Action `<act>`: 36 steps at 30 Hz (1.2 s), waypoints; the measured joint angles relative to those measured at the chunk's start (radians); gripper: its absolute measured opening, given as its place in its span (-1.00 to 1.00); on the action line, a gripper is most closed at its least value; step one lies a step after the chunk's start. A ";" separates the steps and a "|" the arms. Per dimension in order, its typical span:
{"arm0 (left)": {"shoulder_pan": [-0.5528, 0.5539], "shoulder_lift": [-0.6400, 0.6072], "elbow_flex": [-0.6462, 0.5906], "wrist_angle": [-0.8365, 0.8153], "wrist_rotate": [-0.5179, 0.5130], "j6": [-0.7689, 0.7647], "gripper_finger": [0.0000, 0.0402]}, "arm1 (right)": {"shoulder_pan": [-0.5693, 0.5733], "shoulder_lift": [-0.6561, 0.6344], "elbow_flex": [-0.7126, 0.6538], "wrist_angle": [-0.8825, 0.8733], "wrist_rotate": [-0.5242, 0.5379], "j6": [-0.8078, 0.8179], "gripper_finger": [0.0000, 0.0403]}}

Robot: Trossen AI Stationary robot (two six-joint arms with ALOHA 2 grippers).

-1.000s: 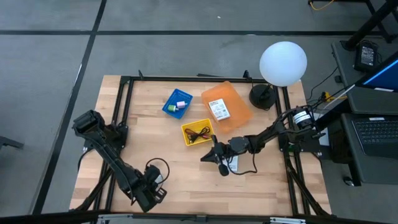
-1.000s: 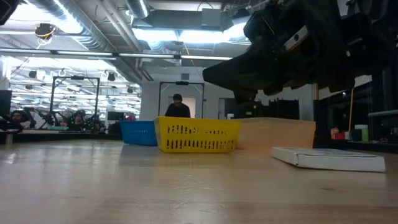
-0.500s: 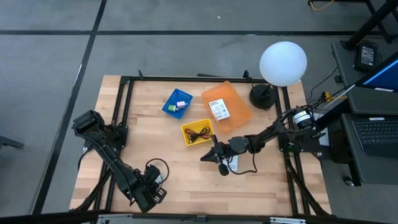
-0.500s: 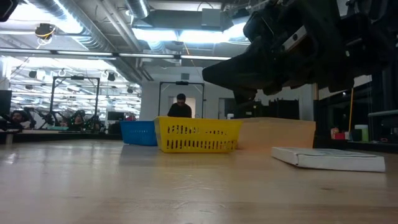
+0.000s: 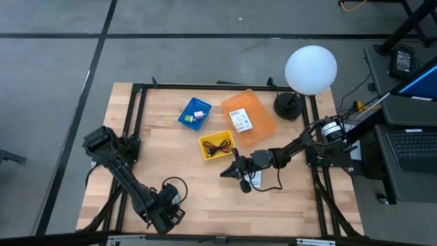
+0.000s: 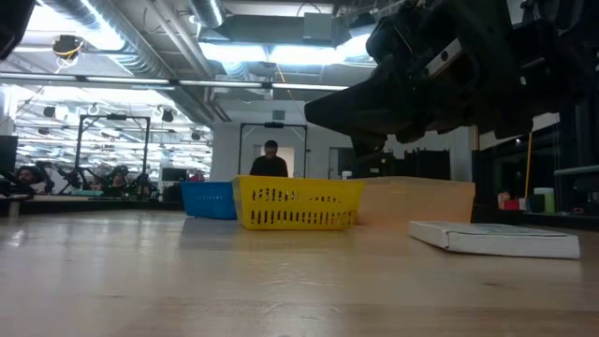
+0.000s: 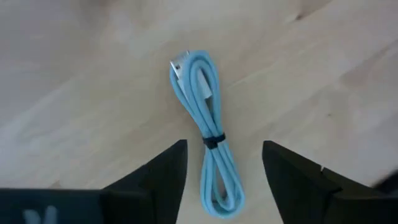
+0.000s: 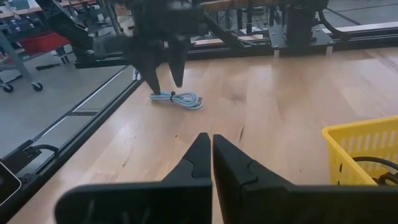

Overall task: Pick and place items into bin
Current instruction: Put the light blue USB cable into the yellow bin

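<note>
A light-blue coiled cord [image 7: 208,134] lies flat on the wooden table near its front left; it also shows in the right wrist view [image 8: 178,98]. My left gripper [image 7: 224,180] is open and points down above the cord, its fingers on either side of the cord's near end without touching it; it also shows in the high view [image 5: 172,199]. My right gripper [image 8: 211,146] is shut and empty, held above the table's middle [image 5: 223,173]. A white packet [image 5: 256,180] lies flat on the table under the right arm and also shows in the low view [image 6: 496,239].
A yellow bin [image 5: 216,145] holds dark cords. A blue bin [image 5: 194,113] holds small green and pink pieces. An orange bin [image 5: 247,117] holds a white labelled packet [image 5: 240,121]. A lamp with a white globe [image 5: 311,68] stands at the far right. A person [image 6: 270,161] shows far behind the table.
My left arm has shifted a little toward the table's right and near edges, with its gripper now opening over the cord. My right arm has kept still.
</note>
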 joint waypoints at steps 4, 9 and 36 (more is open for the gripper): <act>0.000 0.050 0.000 0.015 0.025 -0.001 0.05 | 0.000 0.000 0.000 -0.001 0.000 0.000 -1.00; 0.002 0.096 0.005 0.028 0.078 0.001 0.03 | 0.000 0.000 0.000 0.000 0.000 0.000 -1.00; 0.005 0.009 -0.003 0.014 0.052 0.327 -0.90 | 0.000 0.000 0.000 0.004 0.001 0.023 -1.00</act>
